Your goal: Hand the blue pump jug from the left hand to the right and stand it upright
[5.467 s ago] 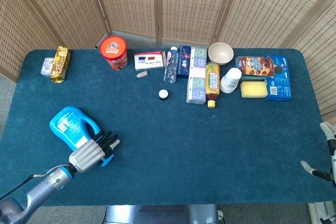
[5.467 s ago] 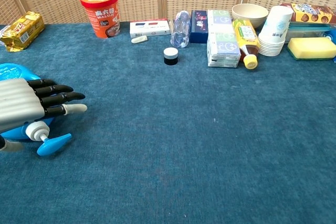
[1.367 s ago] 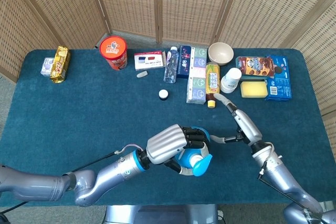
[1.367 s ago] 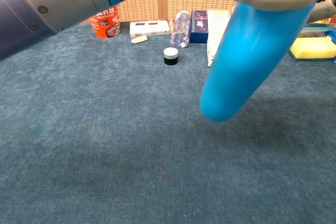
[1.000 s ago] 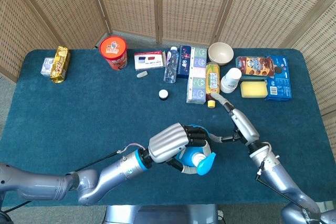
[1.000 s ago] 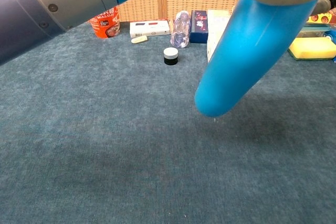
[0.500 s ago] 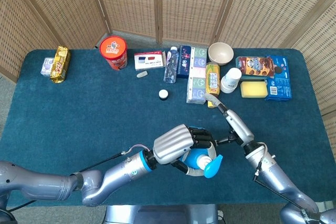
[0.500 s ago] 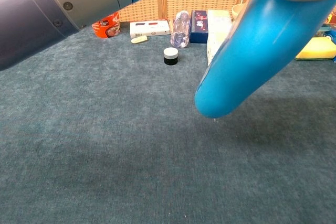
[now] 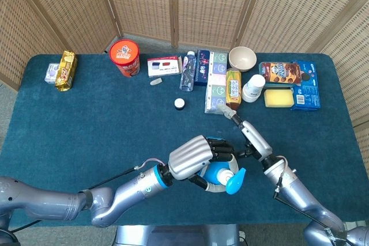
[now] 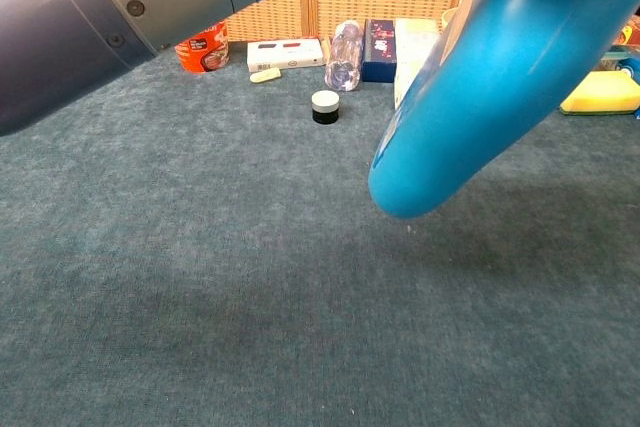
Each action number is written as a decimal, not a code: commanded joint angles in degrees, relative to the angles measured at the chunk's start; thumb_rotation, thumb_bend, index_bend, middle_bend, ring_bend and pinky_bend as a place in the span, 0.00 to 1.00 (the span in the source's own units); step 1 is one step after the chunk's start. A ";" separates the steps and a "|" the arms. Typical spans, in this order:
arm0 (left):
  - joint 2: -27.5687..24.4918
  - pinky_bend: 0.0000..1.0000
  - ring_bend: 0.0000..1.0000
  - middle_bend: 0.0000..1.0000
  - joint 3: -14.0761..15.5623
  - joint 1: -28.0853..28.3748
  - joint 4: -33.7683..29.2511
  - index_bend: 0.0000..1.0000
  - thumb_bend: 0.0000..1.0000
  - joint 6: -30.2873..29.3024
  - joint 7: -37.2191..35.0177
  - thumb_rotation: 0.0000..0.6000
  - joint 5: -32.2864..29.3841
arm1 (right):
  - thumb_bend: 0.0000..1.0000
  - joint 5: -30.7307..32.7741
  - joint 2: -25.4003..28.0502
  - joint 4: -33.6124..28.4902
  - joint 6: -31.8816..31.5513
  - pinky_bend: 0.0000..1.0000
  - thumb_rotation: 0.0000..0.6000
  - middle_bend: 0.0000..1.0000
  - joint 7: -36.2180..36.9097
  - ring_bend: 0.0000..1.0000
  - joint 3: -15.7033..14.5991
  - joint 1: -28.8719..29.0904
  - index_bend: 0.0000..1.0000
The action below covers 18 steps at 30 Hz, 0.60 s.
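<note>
Blue jug (image 10: 480, 97) covers the upper right of the chest view; only the head view shows both hands. Left hand (image 9: 193, 158) clasps it from the side, while the right hand (image 9: 249, 139), fingers apart, sits just beside it.

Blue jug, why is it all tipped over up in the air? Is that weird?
A bit odd, yes. The blue pump jug is off the table, held tilted by the left hand, not upright. The right hand is reaching in beside it. Nothing looks spilled.
</note>
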<state>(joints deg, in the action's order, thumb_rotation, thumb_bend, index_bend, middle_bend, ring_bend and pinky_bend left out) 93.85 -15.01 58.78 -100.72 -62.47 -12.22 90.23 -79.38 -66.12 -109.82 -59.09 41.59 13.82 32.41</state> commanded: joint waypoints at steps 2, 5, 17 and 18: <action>0.06 0.68 0.50 0.62 -0.03 -0.02 -0.02 0.67 0.41 -0.16 -0.06 1.00 0.01 | 0.00 2.31 -2.18 -0.42 -2.80 0.08 1.00 0.38 -3.45 0.20 0.92 -0.65 0.19; 0.03 0.68 0.50 0.62 -0.02 -0.03 -0.18 0.67 0.41 -0.21 -0.09 1.00 0.01 | 0.00 3.36 -2.34 -0.89 -2.82 0.11 1.00 0.59 -4.35 0.32 1.11 -0.70 0.43; -0.31 0.68 0.49 0.62 -0.04 -0.27 -0.96 0.67 0.41 -0.66 0.64 1.00 0.07 | 0.27 6.59 -2.11 -1.85 -2.11 0.21 1.00 0.85 -8.50 0.56 1.08 -0.92 0.78; -0.36 0.68 0.48 0.62 -0.07 -0.30 -1.00 0.67 0.41 -0.71 0.74 1.00 0.08 | 0.28 6.77 -2.12 -1.89 -2.17 0.25 1.00 0.85 -8.78 0.57 1.09 -0.97 0.78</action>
<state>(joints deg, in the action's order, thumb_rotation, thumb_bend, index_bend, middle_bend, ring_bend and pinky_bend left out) 93.52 -15.07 58.49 -101.70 -63.17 -11.50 90.31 -72.87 -68.23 -111.64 -61.21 33.15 14.90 31.52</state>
